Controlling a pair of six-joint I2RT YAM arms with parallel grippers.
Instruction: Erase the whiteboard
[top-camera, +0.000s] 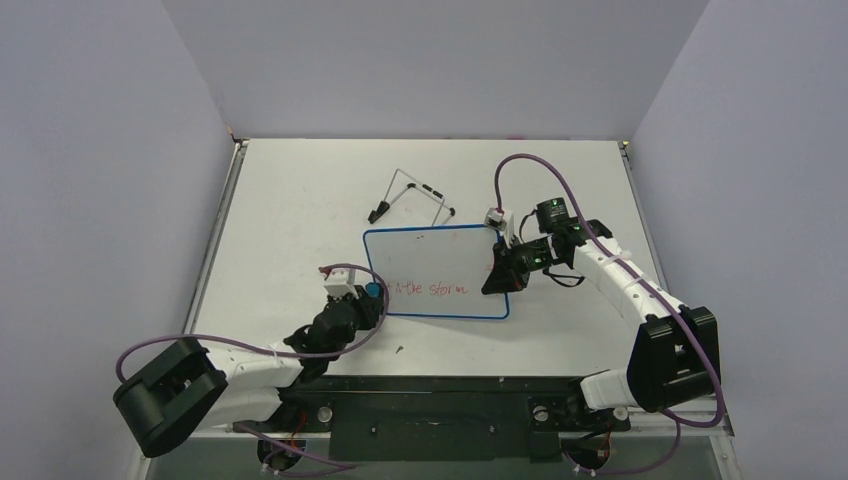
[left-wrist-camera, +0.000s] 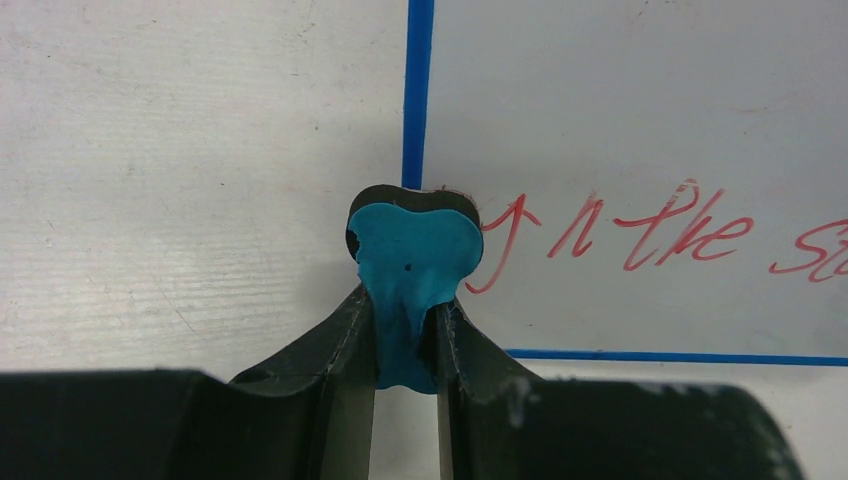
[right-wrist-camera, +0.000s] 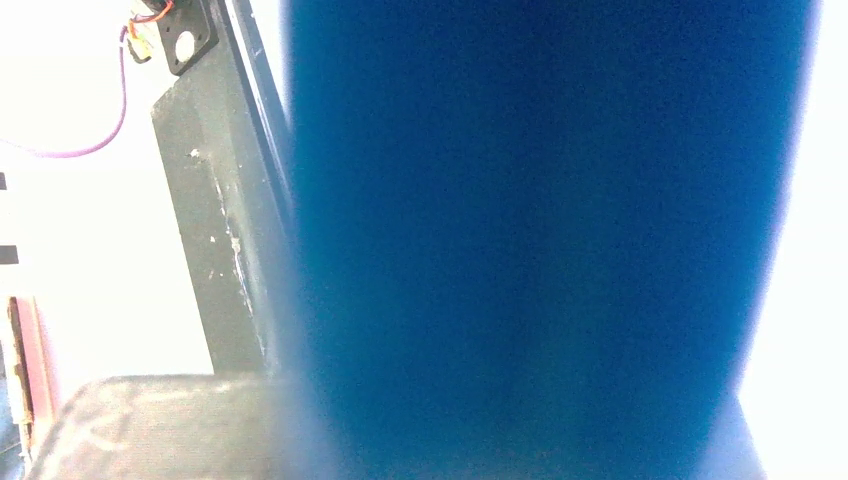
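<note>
White table (top-camera: 300, 200) bears the whiteboard (top-camera: 440, 262); left gripper (left-wrist-camera: 407, 310) pinches an eraser (left-wrist-camera: 412, 250) at its left edge, right gripper (top-camera: 497, 272) grips its right edge.

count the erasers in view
1: a blue eraser pinched in the left gripper, at the whiteboard's left edge. The right wrist view is mostly a blue blur, so another could be hidden.
</note>
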